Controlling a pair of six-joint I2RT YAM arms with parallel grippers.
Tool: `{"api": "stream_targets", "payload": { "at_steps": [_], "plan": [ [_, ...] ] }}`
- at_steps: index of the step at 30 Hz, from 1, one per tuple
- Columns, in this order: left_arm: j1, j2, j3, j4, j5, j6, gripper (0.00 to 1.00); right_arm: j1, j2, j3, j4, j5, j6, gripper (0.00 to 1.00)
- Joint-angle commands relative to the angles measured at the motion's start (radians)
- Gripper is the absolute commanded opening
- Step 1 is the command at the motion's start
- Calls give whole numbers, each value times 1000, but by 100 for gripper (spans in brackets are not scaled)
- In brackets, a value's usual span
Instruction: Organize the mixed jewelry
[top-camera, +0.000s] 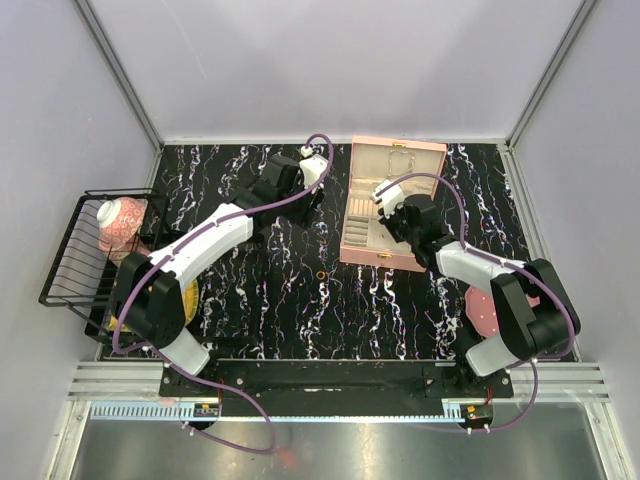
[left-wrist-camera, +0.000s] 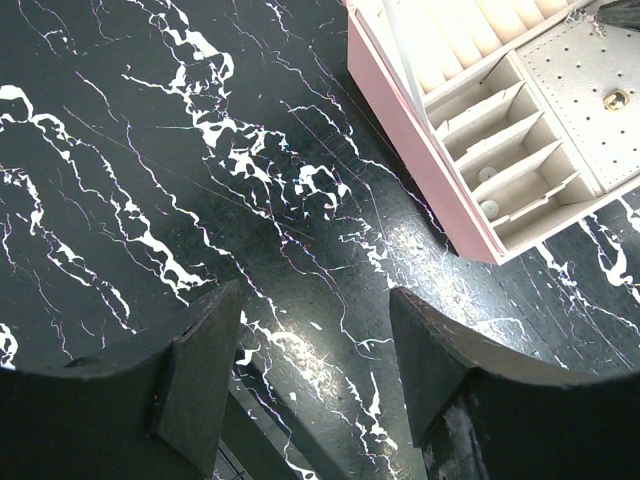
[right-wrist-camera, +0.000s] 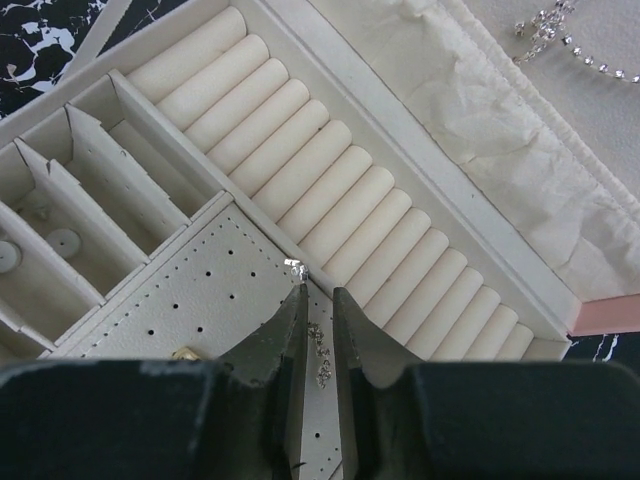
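The pink compartmented box (top-camera: 352, 215) lies open at the back of the table. My right gripper (top-camera: 388, 200) reaches down into it. In the right wrist view its jaws (right-wrist-camera: 318, 305) stand a narrow gap apart over the perforated panel (right-wrist-camera: 200, 300). A thin sparkling strand (right-wrist-camera: 320, 348) lies in that gap, its bright end (right-wrist-camera: 296, 267) just past the fingertips. A small gold ring (top-camera: 320, 273) lies on the black marbled table in front of the box. My left gripper (top-camera: 305, 185) hovers left of the box, open and empty (left-wrist-camera: 315, 320).
A second sparkling chain (right-wrist-camera: 560, 35) lies in the box lid, and a gold stud (right-wrist-camera: 185, 353) sits on the perforated panel. A round pink dotted disc (top-camera: 485, 315) lies at the near right. A black wire rack (top-camera: 75, 270) holding a pink-and-white item stands at the left.
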Motion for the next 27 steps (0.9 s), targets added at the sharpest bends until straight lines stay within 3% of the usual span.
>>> {"api": "stream_targets", "payload": {
  "at_steps": [1,27],
  "plan": [
    [11,-19,-8,52,25,-1,64,10,10,38,62,28,-16,21],
    [20,-22,-22,58,35,0,64,11,58,66,56,2,-16,20]
  ]
}}
